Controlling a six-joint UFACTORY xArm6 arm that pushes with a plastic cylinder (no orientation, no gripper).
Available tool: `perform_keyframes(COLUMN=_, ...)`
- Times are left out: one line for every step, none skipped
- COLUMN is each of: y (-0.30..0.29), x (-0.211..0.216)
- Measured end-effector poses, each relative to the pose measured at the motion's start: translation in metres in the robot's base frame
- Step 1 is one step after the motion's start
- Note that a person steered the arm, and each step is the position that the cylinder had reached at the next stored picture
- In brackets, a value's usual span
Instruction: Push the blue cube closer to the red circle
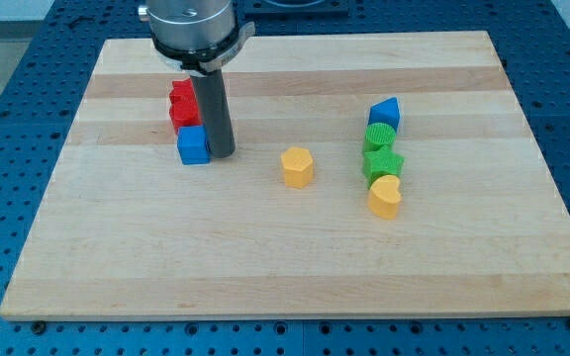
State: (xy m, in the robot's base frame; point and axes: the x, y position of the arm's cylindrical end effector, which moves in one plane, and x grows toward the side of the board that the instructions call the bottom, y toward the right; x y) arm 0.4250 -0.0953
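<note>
Item: my tip (pixel 221 153), a bare rod with no jaws to open or close, is pressing the right face of the blue cube (pixel 193 145), which is sitting just below, apparently touching, the red circle (pixel 182 116).

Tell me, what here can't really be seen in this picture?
- Red blocks, camera view: the rod covers their right sides, so their shapes are unclear.
- My tip: beside the blue cube on the view's right; whether they touch is too close to tell.
- Arm above the rod: cut off by the view's top.
</note>
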Motion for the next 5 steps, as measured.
perform_keyframes(y=0.0, x=0.022)
perform_keyframes(y=0.0, x=0.017)
perform_keyframes(y=-0.001, x=0.006)
perform_keyframes(y=-0.007, x=0.006)
perform_keyframes(y=-0.01, x=0.006)
